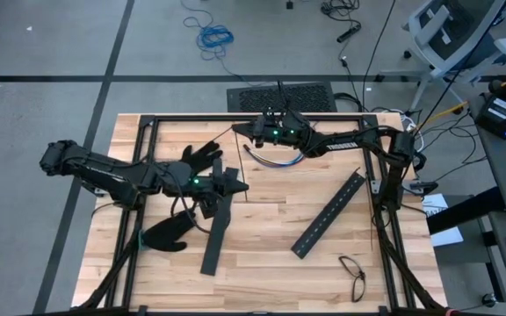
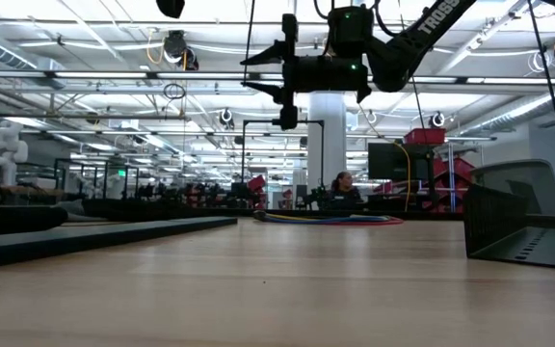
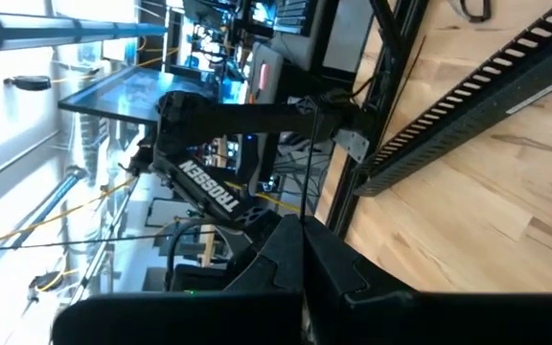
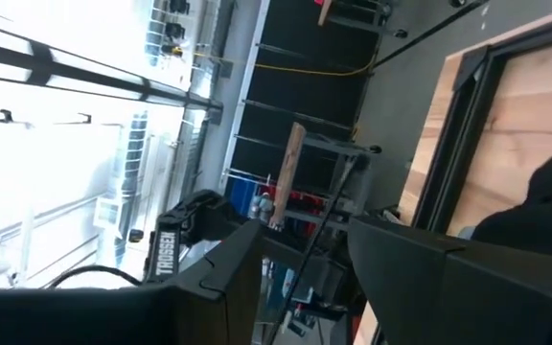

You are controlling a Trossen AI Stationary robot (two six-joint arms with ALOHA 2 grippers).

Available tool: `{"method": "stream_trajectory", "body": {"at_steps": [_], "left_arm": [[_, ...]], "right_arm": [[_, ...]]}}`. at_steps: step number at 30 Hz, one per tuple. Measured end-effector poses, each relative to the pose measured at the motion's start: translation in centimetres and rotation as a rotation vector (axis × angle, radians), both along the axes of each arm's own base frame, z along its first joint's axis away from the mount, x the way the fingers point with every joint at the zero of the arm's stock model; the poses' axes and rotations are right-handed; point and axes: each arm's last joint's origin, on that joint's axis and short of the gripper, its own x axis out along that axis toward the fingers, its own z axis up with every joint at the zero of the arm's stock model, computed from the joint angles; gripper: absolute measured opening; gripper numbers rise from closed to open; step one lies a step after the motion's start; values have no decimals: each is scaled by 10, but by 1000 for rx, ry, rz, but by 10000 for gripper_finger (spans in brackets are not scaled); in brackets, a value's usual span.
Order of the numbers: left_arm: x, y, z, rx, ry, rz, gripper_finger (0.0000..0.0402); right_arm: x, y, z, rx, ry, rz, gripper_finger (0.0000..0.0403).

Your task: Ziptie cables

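The cables (image 1: 275, 159) are a curved bundle of coloured wires lying flat on the table near its far edge, seen also in the low view (image 2: 326, 219). My right gripper (image 1: 240, 130) hovers above their left end, open (image 4: 305, 259), (image 2: 253, 75). A thin dark ziptie (image 4: 329, 211) passes through the gap between its fingers; whether it touches them I cannot tell. My left gripper (image 1: 240, 185) is lifted over the table's middle-left, shut on the same ziptie (image 3: 305, 163). My left gripper pinches the ziptie between its two fingers (image 3: 343, 278). The strip (image 3: 303, 235) runs straight out from the fingertips toward the right arm, lifted clear of the table. Which part of its length is held is hidden by the fingers.
Two black gloves lie by the left arm (image 1: 202, 156), (image 1: 169, 235). Two long black bars, one of them slotted, rest on the wood (image 1: 216, 230), (image 1: 330, 215). A pair of glasses (image 1: 352, 272) sits near the right near corner. A black frame (image 1: 148, 123) borders the table.
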Motion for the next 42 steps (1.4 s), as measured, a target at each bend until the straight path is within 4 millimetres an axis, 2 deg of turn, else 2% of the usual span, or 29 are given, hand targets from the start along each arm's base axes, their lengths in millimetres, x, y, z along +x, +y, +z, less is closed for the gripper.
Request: {"method": "stream_trajectory", "body": {"at_steps": [4,17,37,40,42], "left_arm": [[0,0,1,-2,-11,0,0],[0,0,1,-1,-9,1,0],[0,0,1,0,-8,10,0],[0,0,1,-8,-8,13,0],[0,0,1,-91,-15,24,0]], "right_arm": [[0,0,0,0,5,3,138],[0,0,0,-14,11,4,36],[0,-2,0,-19,6,-8,39],[0,-2,0,-37,9,-10,24],[0,-2,0,-56,12,-11,7]]}}
